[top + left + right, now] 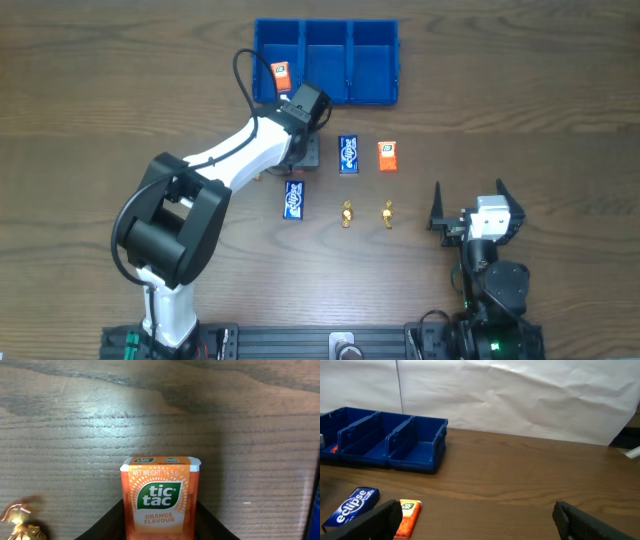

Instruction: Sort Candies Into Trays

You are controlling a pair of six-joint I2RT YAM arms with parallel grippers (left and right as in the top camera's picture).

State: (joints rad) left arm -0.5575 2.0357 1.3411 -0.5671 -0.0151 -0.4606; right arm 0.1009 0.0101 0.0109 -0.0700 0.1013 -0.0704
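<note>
My left gripper point(161, 527) is shut on an orange candy box point(161, 495), lying flat on the wood; in the top view this gripper point(300, 158) sits just below the blue three-compartment tray point(326, 98). Another orange box point(281, 72) lies in the tray's left compartment. On the table lie two blue gum packs point(348, 155) point(293, 200), a third orange box point(387, 156) and three gold-wrapped candies point(347, 213) point(387, 212). My right gripper point(470, 208) stands open at the right, apart from everything. The right wrist view shows the tray point(415, 442), a blue pack point(350, 506) and an orange box point(408, 512).
A gold-wrapped candy point(17, 520) lies close beside the left gripper. A white backdrop point(520, 395) stands behind the table's far edge. Bare wood stretches to the right of the tray and around the right arm.
</note>
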